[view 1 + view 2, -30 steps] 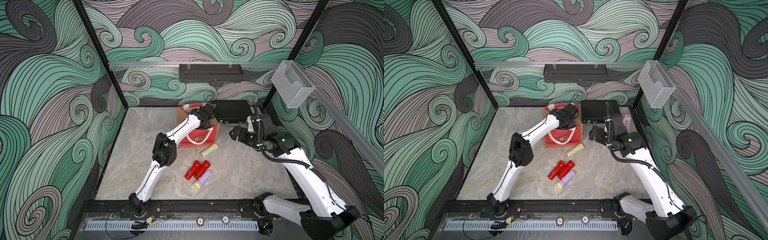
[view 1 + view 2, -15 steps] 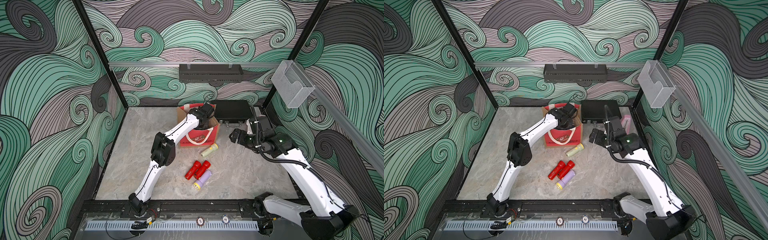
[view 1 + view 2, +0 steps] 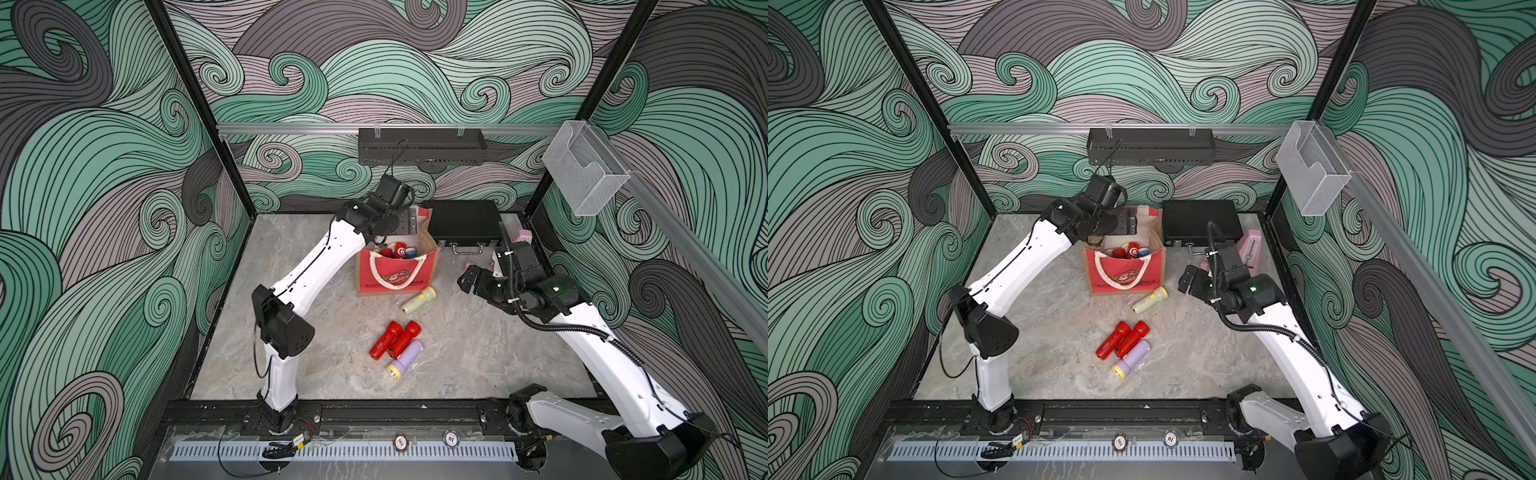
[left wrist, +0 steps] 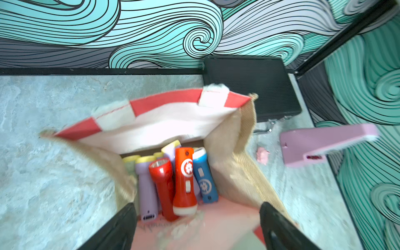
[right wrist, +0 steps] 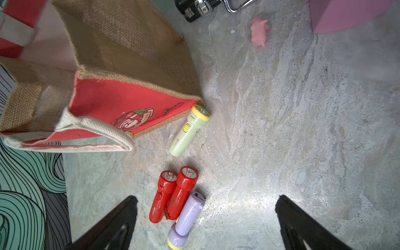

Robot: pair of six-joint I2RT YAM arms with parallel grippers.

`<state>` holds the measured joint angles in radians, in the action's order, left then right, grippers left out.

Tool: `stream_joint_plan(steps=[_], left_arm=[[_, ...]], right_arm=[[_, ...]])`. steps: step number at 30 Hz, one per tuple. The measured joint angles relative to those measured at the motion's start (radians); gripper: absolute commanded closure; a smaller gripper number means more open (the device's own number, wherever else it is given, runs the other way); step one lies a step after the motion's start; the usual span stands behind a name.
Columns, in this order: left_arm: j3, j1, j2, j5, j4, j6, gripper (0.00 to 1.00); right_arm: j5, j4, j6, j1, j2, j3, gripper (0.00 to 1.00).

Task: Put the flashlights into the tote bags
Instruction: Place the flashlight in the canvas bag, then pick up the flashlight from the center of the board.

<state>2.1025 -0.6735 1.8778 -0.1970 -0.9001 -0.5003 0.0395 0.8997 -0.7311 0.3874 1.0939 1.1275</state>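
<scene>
The left pincer (image 4: 197, 207) hangs over the mouth of the tote bag (image 3: 395, 278) with its jaws spread wide and nothing between them. Directly under it, inside the bag, an orange-red flashlight (image 4: 185, 181) lies on top of a pile with a blue flashlight (image 4: 204, 184), a red flashlight (image 4: 162, 188) and a lilac flashlight (image 4: 146, 190); more yellow-rimmed heads show behind them. In both top views the bag stands open toward 12 o'clock of the table. At its 5 o'clock corner a pale green flashlight (image 3: 417, 300) lies on the table, its yellow-rimmed head just beside the bag's base. Further toward 6 o'clock, near the middle of the table, two red flashlights (image 3: 395, 340) lie side by side, touching, with another lilac flashlight (image 3: 405, 359) against them at their 5 o'clock. The right pincer (image 5: 207, 198) hovers above the table at the bag's 3 o'clock, released and empty, jaws wide. A black case (image 3: 463, 222) lies at the bag's 1 o'clock by the back wall, with a pink metronome (image 3: 1250, 247) at the case's 4 o'clock.
</scene>
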Motion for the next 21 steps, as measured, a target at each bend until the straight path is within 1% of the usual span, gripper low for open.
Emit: stream_joint_plan(steps=[4,7,14,17,21], left_arm=[[-0.202,-0.003,-0.163,0.051,0.071,-0.003,0.02],[-0.33,-0.006,-0.278,0.084,0.116,-0.012,0.01],[-0.57,-0.014,-0.534,0.111,0.183,-0.058,0.01],[-0.637,-0.015,-0.623,0.104,0.19,-0.078,0.02],[-0.667,-0.015,-0.697,0.075,0.192,-0.097,0.05]], right_arm=[[0.024,-0.052,-0.034,0.006,0.007,-0.074,0.0],[0.053,-0.118,-0.077,0.015,0.035,-0.145,0.0],[0.114,-0.31,-0.193,0.054,0.183,-0.239,0.01],[0.129,-0.415,-0.254,0.066,0.245,-0.259,0.02],[0.145,-0.55,-0.337,0.079,0.348,-0.269,0.03]])
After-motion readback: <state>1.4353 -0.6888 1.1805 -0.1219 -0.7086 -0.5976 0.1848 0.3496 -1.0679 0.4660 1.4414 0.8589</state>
